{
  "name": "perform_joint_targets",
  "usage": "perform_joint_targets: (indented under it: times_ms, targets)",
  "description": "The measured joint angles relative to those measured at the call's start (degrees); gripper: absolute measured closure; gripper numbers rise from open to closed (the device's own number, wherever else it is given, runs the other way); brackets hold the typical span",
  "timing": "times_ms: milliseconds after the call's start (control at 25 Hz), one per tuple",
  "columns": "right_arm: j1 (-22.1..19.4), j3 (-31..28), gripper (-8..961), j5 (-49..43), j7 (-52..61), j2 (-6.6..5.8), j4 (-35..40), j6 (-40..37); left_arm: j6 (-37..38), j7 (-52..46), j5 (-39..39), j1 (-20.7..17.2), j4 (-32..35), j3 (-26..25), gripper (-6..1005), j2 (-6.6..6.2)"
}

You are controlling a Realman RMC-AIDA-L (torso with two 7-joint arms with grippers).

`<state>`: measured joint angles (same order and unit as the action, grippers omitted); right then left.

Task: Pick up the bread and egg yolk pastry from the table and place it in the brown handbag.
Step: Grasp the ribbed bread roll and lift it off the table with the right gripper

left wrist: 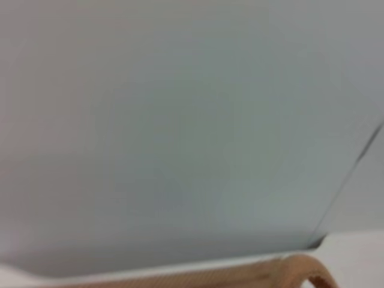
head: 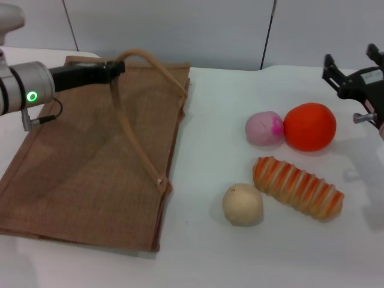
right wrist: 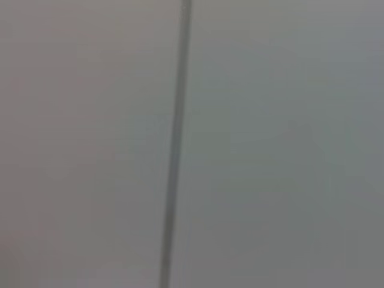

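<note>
The brown handbag (head: 84, 168) lies flat on the left of the table. My left gripper (head: 116, 68) is over its far edge, shut on a tan loop handle (head: 144, 57) and holding it raised; the handle also shows in the left wrist view (left wrist: 300, 270). The striped bread (head: 298, 187) lies on the right of the table. The pale egg yolk pastry (head: 242, 204) sits just left of it. My right gripper (head: 351, 60) is open and empty, raised at the far right, behind the foods. The right wrist view shows only wall.
A pink ball (head: 264, 128) and a larger orange ball (head: 309, 126) sit side by side behind the bread. The white table (head: 204, 144) lies bare between bag and foods. A grey wall stands behind.
</note>
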<state>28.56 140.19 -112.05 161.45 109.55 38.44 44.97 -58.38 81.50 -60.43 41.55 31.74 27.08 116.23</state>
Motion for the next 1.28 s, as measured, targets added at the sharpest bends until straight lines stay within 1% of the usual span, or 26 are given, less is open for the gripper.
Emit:
perform_joint_targets:
  times_ms: [80,120,160,240,280,320,400,440,480,560,600,640,720,880,1000,1280]
  targets:
    - [-0.19,2.14,74,0.0,0.0,-2.23,4.0,-0.96,-2.88,3.96,-5.36,-1.5,0.01,-0.02,877,0.0]
    - [-0.2,3.05,74,-0.02,0.0,-3.0,5.36,-1.24,-3.71,5.03,-6.94,-2.0,0.0,-0.02,877,0.01]
    - [-0.21,4.75,74,-0.02,0.0,-4.38,7.29,-1.52,-6.91,8.05,-12.34,-4.18,0.0,-0.06,877,-0.02]
    - [-0.24,7.93,74,-0.05,0.0,-6.91,11.13,-1.71,-7.99,8.76,-13.89,-4.82,0.0,-0.1,877,-0.07]
    - [-0.27,9.56,74,-0.09,0.0,-8.26,13.17,-1.74,-10.3,9.98,-16.99,-6.27,0.03,-0.16,877,-0.26]
    - [-0.31,11.29,74,-0.1,0.0,-9.98,15.6,-1.77,-11.87,10.55,-18.88,-7.12,0.25,-0.28,877,-0.4]
    - [-0.36,14.99,74,-0.13,0.0,-14.47,21.35,-1.83,-15.21,11.27,-22.42,-8.56,1.11,-0.99,877,-0.64]
    - [-0.37,16.31,74,-0.1,0.0,-16.4,23.6,-1.96,-17.0,11.4,-23.51,-9.08,1.72,-1.83,877,-0.7]
    - [-0.24,17.83,74,-0.11,0.0,-18.6,26.15,-2.47,-19.09,11.42,-24.28,-9.37,2.4,-3.19,877,-0.77]
    - [0.52,19.87,74,-0.1,-0.03,-22.31,30.08,-4.57,-22.44,11.35,-24.51,-9.32,3.13,-5.62,877,-0.92]
    - [1.24,20.67,74,-0.1,-0.05,-23.88,31.54,-6.69,-23.88,11.29,-24.53,-9.23,3.37,-6.84,877,-1.03]
    - [2.03,21.27,74,-0.11,-0.05,-24.88,32.52,-8.79,-25.72,11.28,-24.55,-9.08,3.51,-8.03,877,-1.1]
    - [3.1,21.91,74,-0.62,-0.06,-25.48,33.23,-12.33,-27.95,11.55,-24.58,-8.8,3.55,-9.44,877,-1.11]
    - [3.16,21.99,74,-3.64,-0.08,-25.66,34.52,-17.22,-29.58,12.58,-24.57,-7.87,3.27,-9.42,877,-0.47]
    - [3.67,21.54,74,-4.65,-0.08,-25.95,35.93,-22.72,-30.99,12.89,-24.57,-7.52,3.09,-9.36,877,-0.26]
    - [4.1,20.46,74,-5.29,-0.09,-27.62,38.25,-30.5,-32.23,13.24,-24.24,-6.95,2.45,-9.23,877,-0.15]
